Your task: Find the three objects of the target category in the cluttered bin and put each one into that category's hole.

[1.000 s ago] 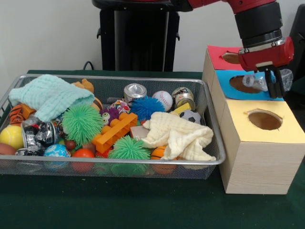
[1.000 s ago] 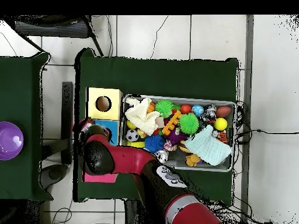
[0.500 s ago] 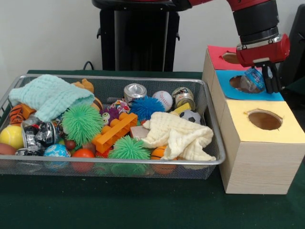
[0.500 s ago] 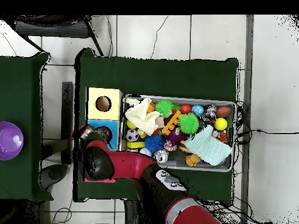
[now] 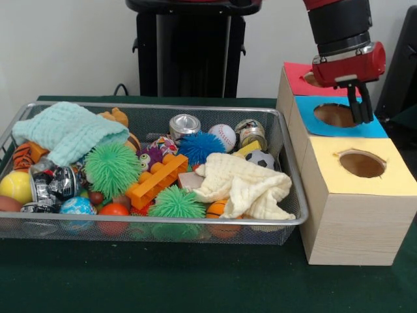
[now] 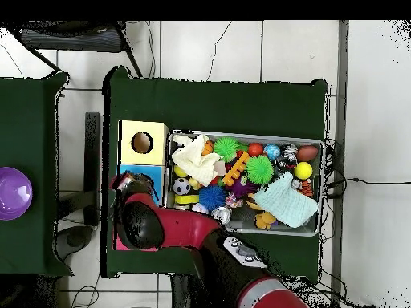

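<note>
Dark green cloth is covering the table [image 5: 195, 280] in the front view, with a wire bin [image 5: 287, 169] and a row of three boxes beside it. The gripper [image 5: 360, 104] is hanging over the blue-topped box [image 5: 371, 129], just above its hole. Its fingers [image 5: 365, 107] are standing shut and gripping nothing.

Judging by shape, cans are the targets. Three are showing, all lower than the fingers and off toward the bin. An upright silver can [image 5: 185, 125] and a second can [image 5: 251, 134] are standing nearest, and a crushed can [image 5: 52, 186] is lying at the bin's other end. Two cloths are lying among the balls.

From overhead, the gripper [image 6: 125, 181] is sitting at the blue box [image 6: 152, 172], with the yellow box [image 6: 128, 128] next along. The silver can [image 6: 218, 214] is standing closest to the fingers, just inside the bin's [image 6: 241, 134] near wall, so a short reach sideways should be meeting it.
</note>
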Controlling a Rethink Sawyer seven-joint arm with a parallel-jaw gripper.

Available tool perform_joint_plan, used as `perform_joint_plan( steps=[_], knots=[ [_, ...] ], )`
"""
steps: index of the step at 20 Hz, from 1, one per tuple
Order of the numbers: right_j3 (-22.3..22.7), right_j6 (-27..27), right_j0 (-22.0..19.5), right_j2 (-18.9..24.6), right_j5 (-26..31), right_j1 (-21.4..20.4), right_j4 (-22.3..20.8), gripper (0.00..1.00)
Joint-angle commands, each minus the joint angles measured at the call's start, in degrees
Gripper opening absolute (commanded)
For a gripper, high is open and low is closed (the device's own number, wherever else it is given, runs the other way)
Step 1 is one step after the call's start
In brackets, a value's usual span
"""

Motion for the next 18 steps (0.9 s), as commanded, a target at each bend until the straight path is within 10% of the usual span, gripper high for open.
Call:
perform_joint_plan(
  steps=[1, 7, 17, 18],
  knots=[
    [0.6, 10.8, -2.4, 3.1, 7.5, -3.0, 3.2, 0.0],
    [-0.2, 9.9, -3.6, 2.9, 9.5, -8.5, 3.2, 0.0],
    [-13.4, -6.9, 0.4, -11.2, 28.6, -14.8, -6.8, 0.0],
    [-13.9, -6.5, -1.2, -9.6, 29.4, -14.9, -9.4, 1.0]
  ],
)
